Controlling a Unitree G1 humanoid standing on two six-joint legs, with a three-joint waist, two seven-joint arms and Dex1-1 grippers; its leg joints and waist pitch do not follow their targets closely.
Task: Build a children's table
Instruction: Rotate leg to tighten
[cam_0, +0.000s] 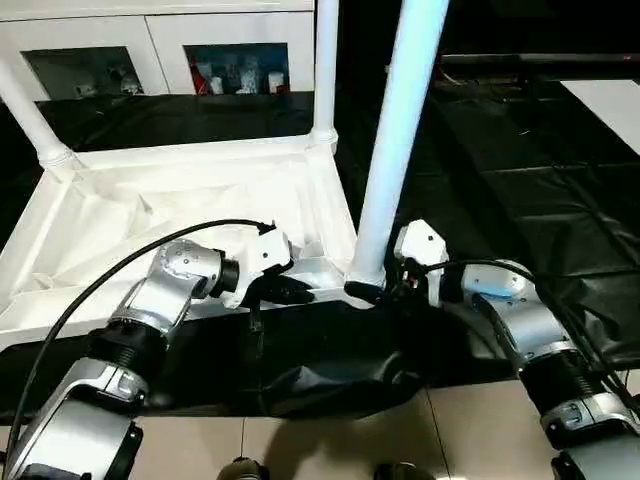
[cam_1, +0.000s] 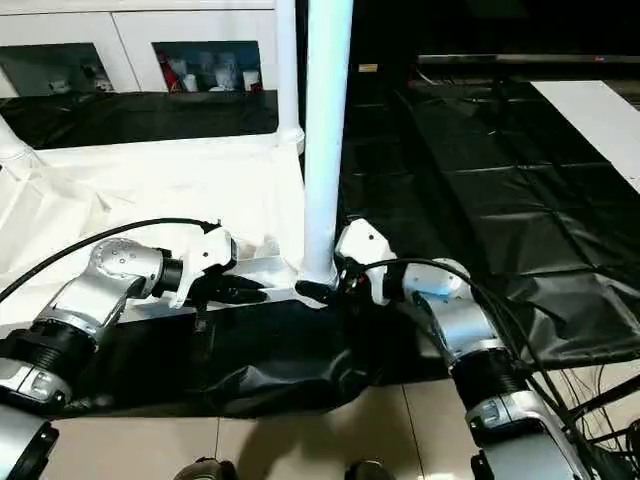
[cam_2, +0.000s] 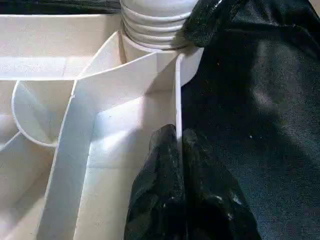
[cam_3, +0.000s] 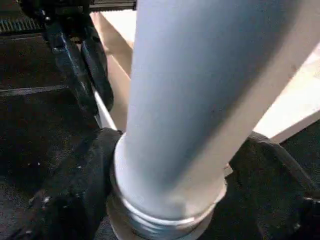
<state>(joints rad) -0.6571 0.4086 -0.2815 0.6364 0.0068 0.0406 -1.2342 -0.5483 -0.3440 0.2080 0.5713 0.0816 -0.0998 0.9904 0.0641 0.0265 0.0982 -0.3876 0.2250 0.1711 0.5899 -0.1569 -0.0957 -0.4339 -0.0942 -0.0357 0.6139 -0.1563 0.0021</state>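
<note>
Right gripper (cam_0: 385, 285) sits at the foot of the near leg (cam_0: 400, 130), its two black fingers either side of the tube just above the ribbed collar — spread about as wide as the tube, though whether they truly press on it I cannot tell. Left gripper (cam_0: 290, 290) is pinched shut on the thin near rim (cam_2: 176, 95) of the upturned table top (cam_0: 150, 210), one finger inside the wall and one outside, bracing the top against the black sheet (cam_0: 500, 150) under it.

That leg stands in the near corner socket (cam_2: 155, 47) with its long axis rising steeply and leaning slightly to the robot's right. It lies directly between the right fingers, so the right arm is the nearer one for any seating or twisting, judged from here. Two more legs stand in the far sockets — one at the far right corner (cam_0: 325, 65), one at the far left (cam_0: 30, 115). Beyond is a white cabinet (cam_0: 160, 45).
</note>
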